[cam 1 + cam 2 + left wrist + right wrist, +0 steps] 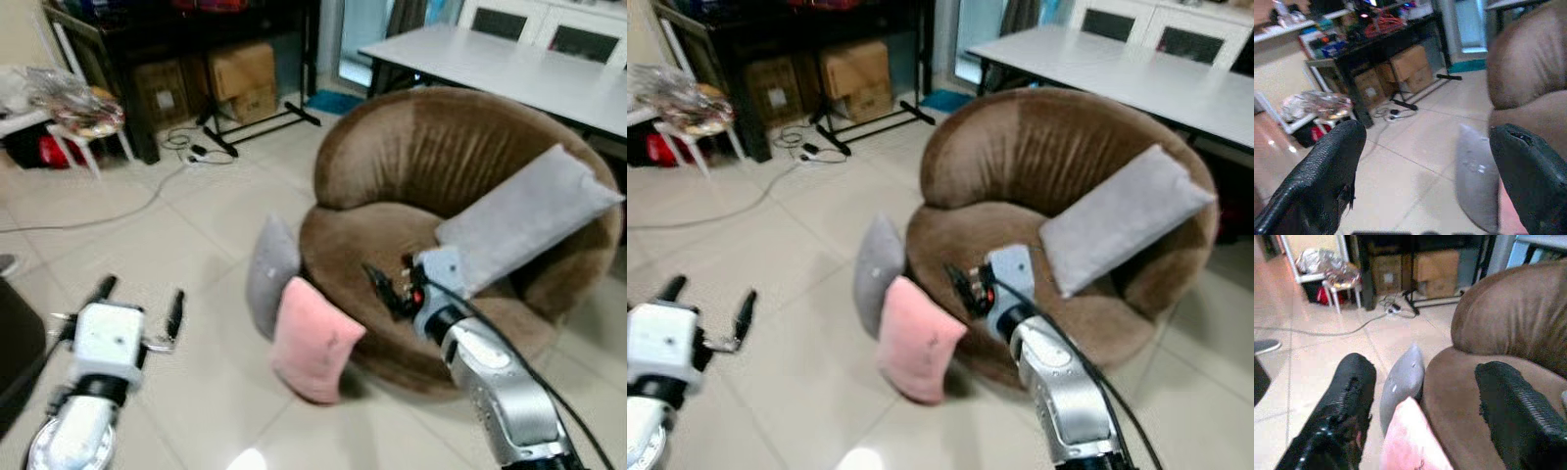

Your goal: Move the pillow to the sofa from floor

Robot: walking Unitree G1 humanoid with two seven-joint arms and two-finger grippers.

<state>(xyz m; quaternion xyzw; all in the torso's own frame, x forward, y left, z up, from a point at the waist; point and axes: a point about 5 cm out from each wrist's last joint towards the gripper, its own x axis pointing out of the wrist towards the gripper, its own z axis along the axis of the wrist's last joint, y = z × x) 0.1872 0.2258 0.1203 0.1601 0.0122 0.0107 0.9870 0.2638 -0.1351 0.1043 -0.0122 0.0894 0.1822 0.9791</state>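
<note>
Evidently only partway: both sets of jaws spread wide and empty, right gripper over the near edge of the brown sofa, left gripper above bare floor to the left. One grey pillow already on the sofa's right side. Left to lift: pink pillow and grey pillow, propped on the floor, touching the sofa's near left.
</note>
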